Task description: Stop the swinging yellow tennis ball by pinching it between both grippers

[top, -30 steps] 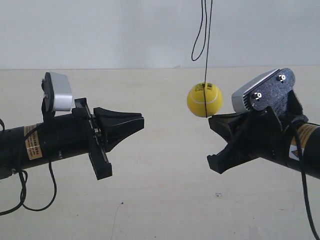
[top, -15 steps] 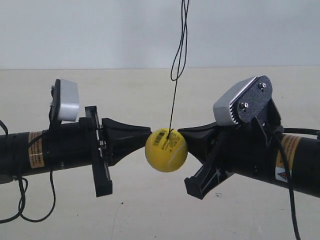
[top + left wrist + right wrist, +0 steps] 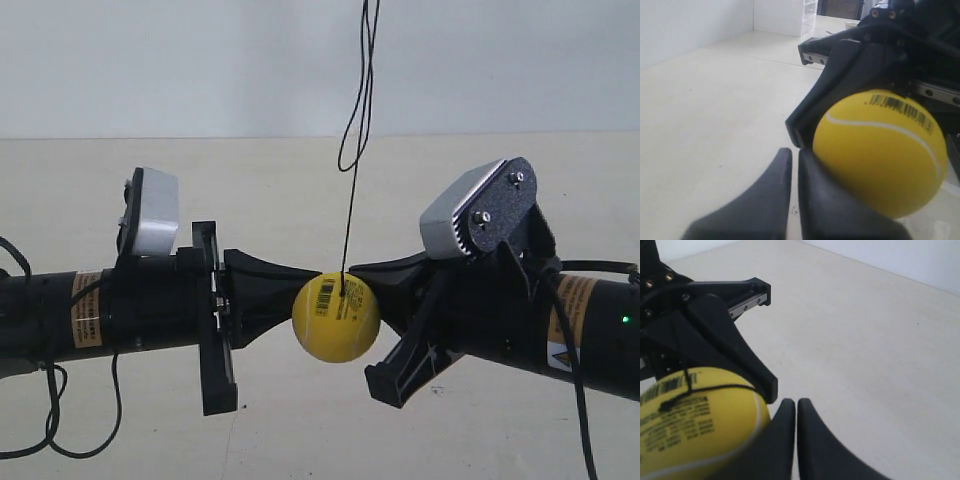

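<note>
The yellow tennis ball (image 3: 336,318) hangs on a thin black string (image 3: 350,200), wedged between two black pointed grippers. The gripper of the arm at the exterior view's left (image 3: 297,289) touches one side of it. The gripper of the arm at the exterior view's right (image 3: 374,284) touches the other side. In the left wrist view my left gripper (image 3: 795,152) is shut, its side against the ball (image 3: 880,150), with the opposite gripper (image 3: 860,65) behind. My right gripper (image 3: 792,402) is also shut, beside the ball (image 3: 695,425) and facing the other gripper (image 3: 715,335).
A pale beige tabletop (image 3: 300,180) lies beneath both arms, with a white wall (image 3: 200,60) behind. Loose black cables (image 3: 40,400) hang under the arm at the exterior view's left. White drawers (image 3: 807,17) stand far off in the left wrist view.
A second ago the ball swung free near the arm at the exterior view's right. Both grippers have closed in on it since, and it now sits lower, held between their tips.
</note>
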